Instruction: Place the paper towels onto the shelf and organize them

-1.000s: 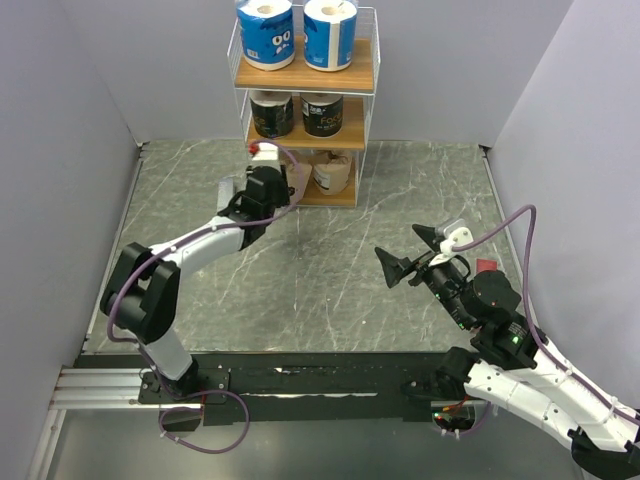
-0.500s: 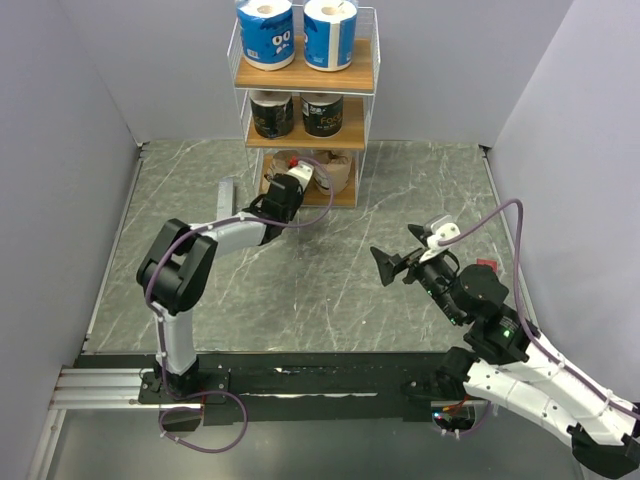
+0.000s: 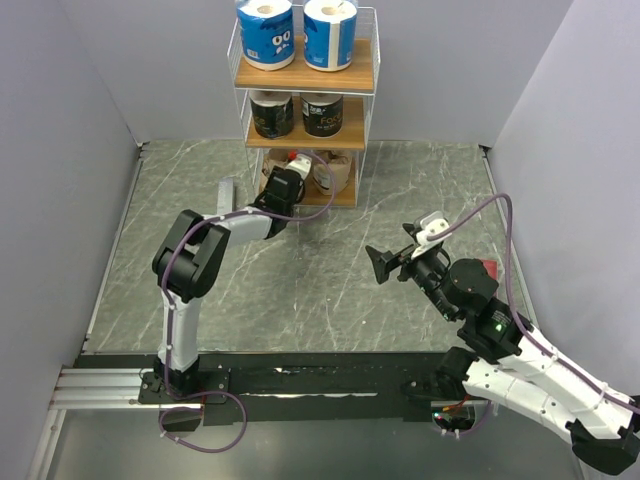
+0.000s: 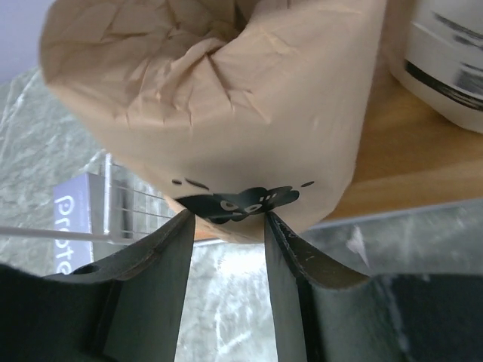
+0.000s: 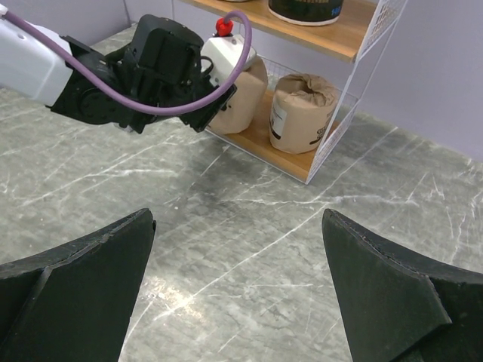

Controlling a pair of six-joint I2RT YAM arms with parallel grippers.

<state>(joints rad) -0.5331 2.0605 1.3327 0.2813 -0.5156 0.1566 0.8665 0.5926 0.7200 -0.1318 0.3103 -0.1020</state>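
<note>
The shelf (image 3: 305,78) stands at the back. It holds two blue-and-white paper towels (image 3: 265,30) on the top tier and two black ones (image 3: 272,112) in the middle. Two tan ones are on the bottom tier (image 5: 302,113). My left gripper (image 3: 284,172) reaches into the bottom tier. Its jaws stand a narrow gap apart, and its tips (image 4: 230,219) touch the lower edge of the left tan roll (image 4: 226,98), which stands on the board. The table shows through the gap. My right gripper (image 3: 393,255) is wide open and empty above the table (image 5: 238,219), right of centre.
A flat grey bar (image 3: 225,195) lies on the table left of the shelf and shows in the left wrist view (image 4: 72,226). A small red packet (image 3: 487,265) lies by the right arm. Purple walls close in the left, back and right sides.
My left gripper has moved down at the front of the bottom tier, up against the left tan roll. My right gripper has drifted slightly left and away.
</note>
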